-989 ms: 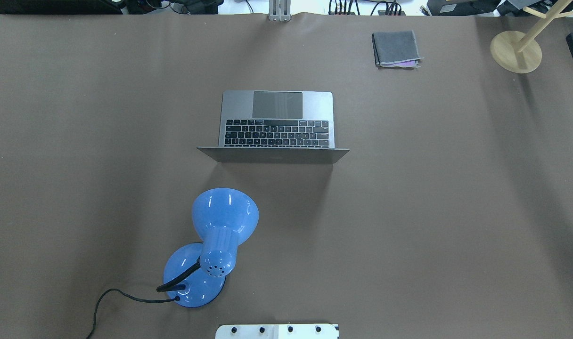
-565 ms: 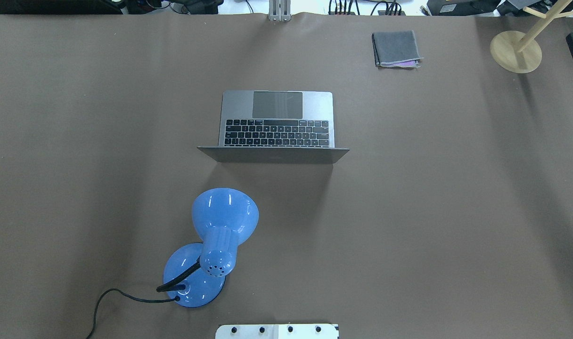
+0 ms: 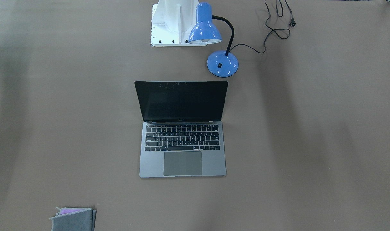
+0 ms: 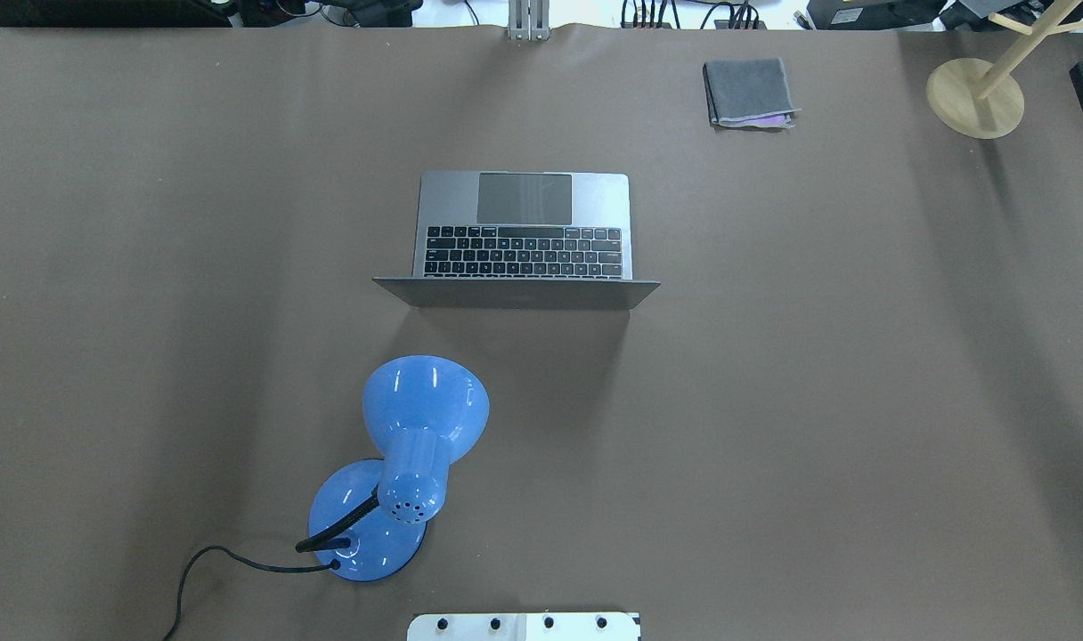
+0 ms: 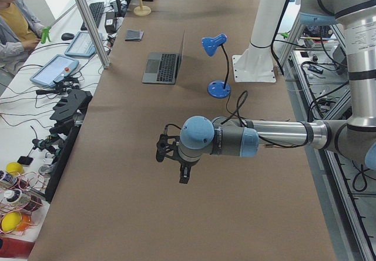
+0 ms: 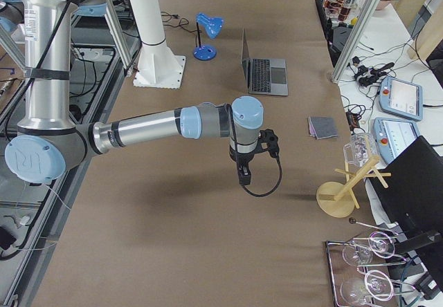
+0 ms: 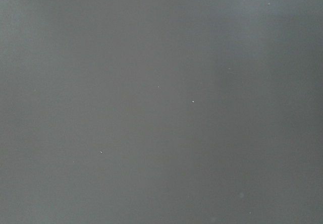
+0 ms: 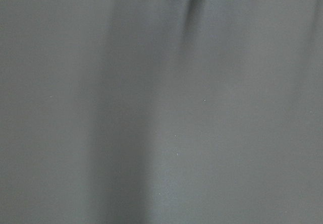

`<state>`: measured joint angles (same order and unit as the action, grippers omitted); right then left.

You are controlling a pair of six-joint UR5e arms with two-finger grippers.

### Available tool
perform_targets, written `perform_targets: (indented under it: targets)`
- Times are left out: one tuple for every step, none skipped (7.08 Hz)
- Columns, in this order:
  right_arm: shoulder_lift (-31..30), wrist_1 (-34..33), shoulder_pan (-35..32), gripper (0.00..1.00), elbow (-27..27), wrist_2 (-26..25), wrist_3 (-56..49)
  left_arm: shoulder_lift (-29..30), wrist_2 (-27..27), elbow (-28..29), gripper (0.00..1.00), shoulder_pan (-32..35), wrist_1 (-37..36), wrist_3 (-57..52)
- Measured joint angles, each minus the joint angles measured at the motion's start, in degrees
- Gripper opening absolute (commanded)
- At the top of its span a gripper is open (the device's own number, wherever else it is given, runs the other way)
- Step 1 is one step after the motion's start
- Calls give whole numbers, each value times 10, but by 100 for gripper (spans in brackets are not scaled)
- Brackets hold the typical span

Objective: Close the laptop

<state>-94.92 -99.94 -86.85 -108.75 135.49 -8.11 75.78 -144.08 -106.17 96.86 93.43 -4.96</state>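
On the table [image 4: 150, 267], at its middle: laptop [image 4: 524, 227], standing open, hinge side toward the robot base [image 4: 524, 626], keyboard toward the far edge. Between laptop and base, off to the robot's left: lamp [image 4: 426, 405], with cord [image 4: 183, 583] trailing farther left. Along the far edge, right of the laptop: folded cloth [image 4: 748, 89]; beyond it, near the corner, wooden stand [image 4: 973, 98]. Over bare table toward either end (seen only from the side cameras), seemingly well apart from the laptop: left gripper [image 5: 183, 176], right gripper [image 6: 243, 174].
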Motion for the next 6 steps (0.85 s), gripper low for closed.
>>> perform_targets:
  targets:
    - [0, 0, 0, 100, -1, 5, 0, 0, 0, 0, 97, 0, 1, 0]
    - [-1, 0, 0, 100, -2, 7, 1, 0, -1, 0, 97, 0, 3, 1]
    - [-1, 1, 0, 100, -4, 11, 9, 0, -7, -1, 97, 0, 9, 1]
    - [-1, 2, 0, 100, -8, 25, 22, 1, -25, -1, 98, 0, 14, 10]
    - [-5, 3, 3, 100, -22, 43, 40, 1, -43, -9, 98, -4, 21, 38]
    - [-15, 4, 15, 100, -62, 56, 78, 0, -53, -28, 93, -21, 43, 89]
